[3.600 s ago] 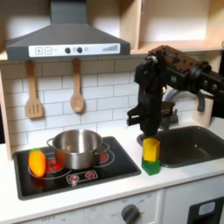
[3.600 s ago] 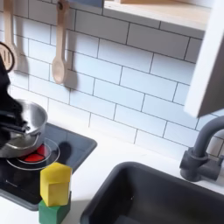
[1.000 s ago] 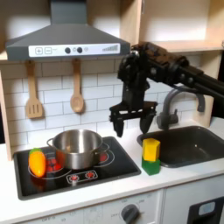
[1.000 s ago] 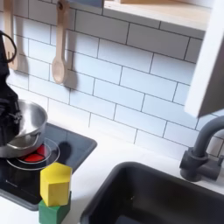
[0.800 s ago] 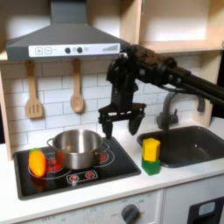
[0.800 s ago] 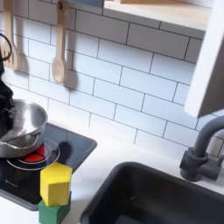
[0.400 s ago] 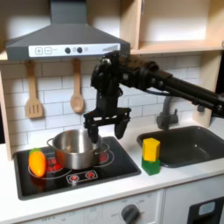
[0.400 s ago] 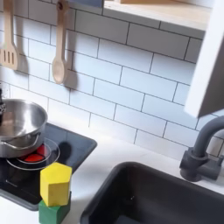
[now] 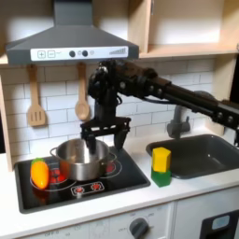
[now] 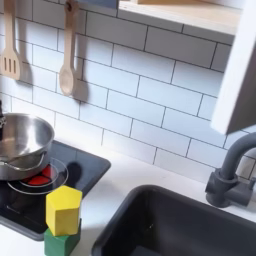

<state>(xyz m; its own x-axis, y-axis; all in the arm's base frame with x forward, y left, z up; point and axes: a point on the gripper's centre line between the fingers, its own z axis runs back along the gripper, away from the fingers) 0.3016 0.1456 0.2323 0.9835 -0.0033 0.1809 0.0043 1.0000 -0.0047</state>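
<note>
Blocks come nearest: a yellow block stacked on a green block at the counter edge between the stove and the sink in the first exterior view. Further back, an orange fruit lies just beside the steel pot. Above the pot hangs the gripper, its fingers spread apart, holding nothing. Two wooden utensils hang on the tiled wall behind

The arm is matte black throughout, built of chunky boxy segments joined by rounded joints, ending in a black pincer with two slim fingers.
</note>
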